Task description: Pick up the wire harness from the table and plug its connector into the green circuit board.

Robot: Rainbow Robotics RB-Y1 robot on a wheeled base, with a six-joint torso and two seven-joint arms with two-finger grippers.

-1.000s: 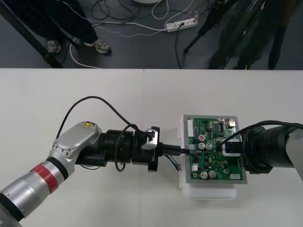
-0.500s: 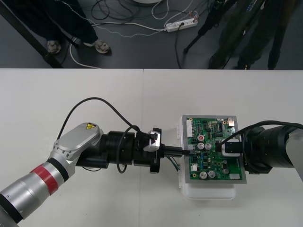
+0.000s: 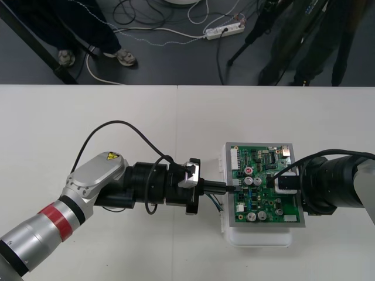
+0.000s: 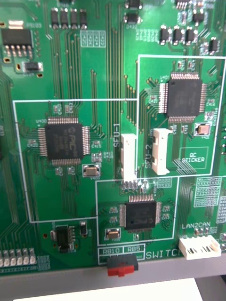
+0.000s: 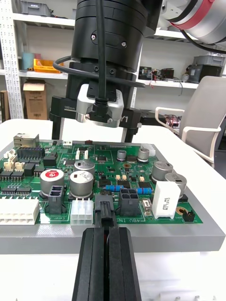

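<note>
Left jaws: clamped on the harness plug [image 5: 104, 211] at the green board's [image 3: 266, 206] left edge.
Right jaws: apart, just beyond the board's right edge.
Change: you'll see the left arm [image 3: 146, 184] slightly nearer the board than before.

A flat green circuit board [image 4: 94, 70] carries three square black chips [image 4: 63, 138], two white plastic sockets [image 4: 128, 157] between them, and a small red switch [image 4: 123, 270] at its edge.
</note>
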